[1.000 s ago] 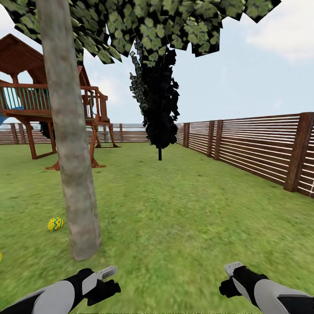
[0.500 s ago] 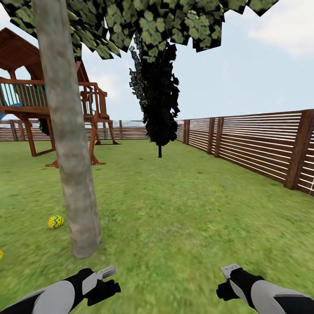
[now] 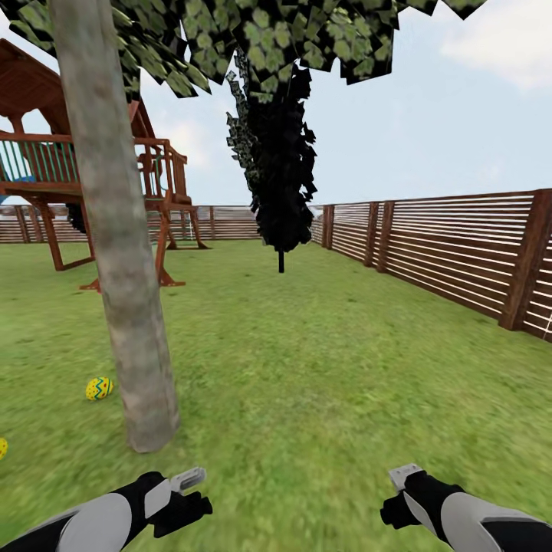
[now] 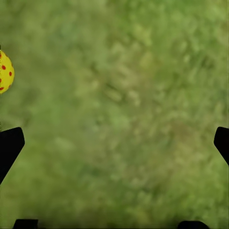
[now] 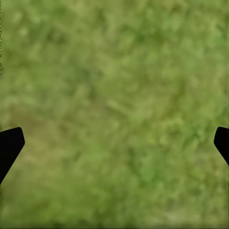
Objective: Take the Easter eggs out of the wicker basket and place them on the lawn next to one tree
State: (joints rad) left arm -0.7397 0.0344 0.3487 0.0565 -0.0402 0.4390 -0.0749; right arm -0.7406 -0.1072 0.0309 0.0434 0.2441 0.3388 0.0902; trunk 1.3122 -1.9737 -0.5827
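Note:
A yellow Easter egg (image 3: 99, 388) with red dots and teal zigzags lies on the lawn (image 3: 307, 368) just left of the grey-brown trunk of the tree (image 3: 123, 253). A second egg (image 3: 2, 448) peeks in at the head view's left edge. An egg (image 4: 5, 71) also shows at the rim of the left wrist view. My left gripper (image 3: 192, 494) hangs open over grass, right of the trunk's foot. My right gripper (image 3: 399, 491) is open too, over bare grass. Both wrist views show the fingers wide apart with nothing between them. The wicker basket is out of view.
A wooden playset (image 3: 46, 169) stands behind the tree at the left. A dark conical tree (image 3: 280, 153) rises mid-lawn farther back. A brown slat fence (image 3: 460, 253) closes the right side and the back. Open grass stretches ahead and to the right.
The whole picture has shifted slightly, so the camera has moved a little. The eggs lie where they were. The right gripper has edged slightly left; the left has not moved.

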